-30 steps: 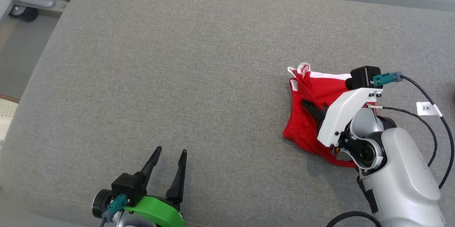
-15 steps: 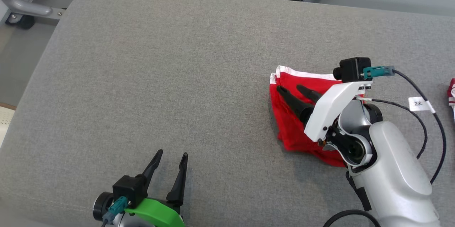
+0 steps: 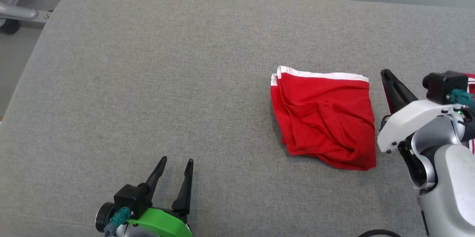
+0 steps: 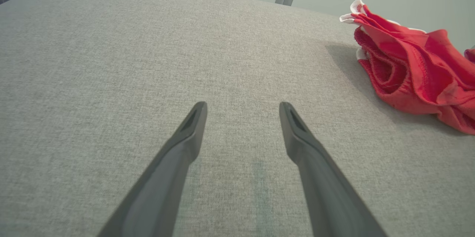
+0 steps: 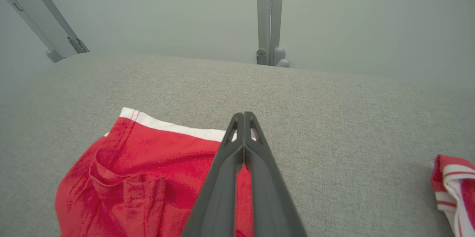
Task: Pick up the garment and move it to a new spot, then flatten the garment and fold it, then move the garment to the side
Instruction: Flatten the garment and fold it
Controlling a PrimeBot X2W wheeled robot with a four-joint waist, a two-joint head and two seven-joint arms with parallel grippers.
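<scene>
The folded red garment (image 3: 323, 118) lies flat on the grey cushion's (image 3: 148, 81) right half, seemingly set aside. The right gripper (image 3: 386, 74), fingers pressed together and empty, stands clear just right of it. The left gripper (image 3: 176, 163), fingers spread, waits near left.

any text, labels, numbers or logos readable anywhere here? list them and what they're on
No text can be read in these pictures.
The red garment is plain cloth with a white band, with no print or tag showing.
The striped cloth shows stripes and no lettering.
The left gripper, the right gripper and the grey surface show no markings.
</scene>
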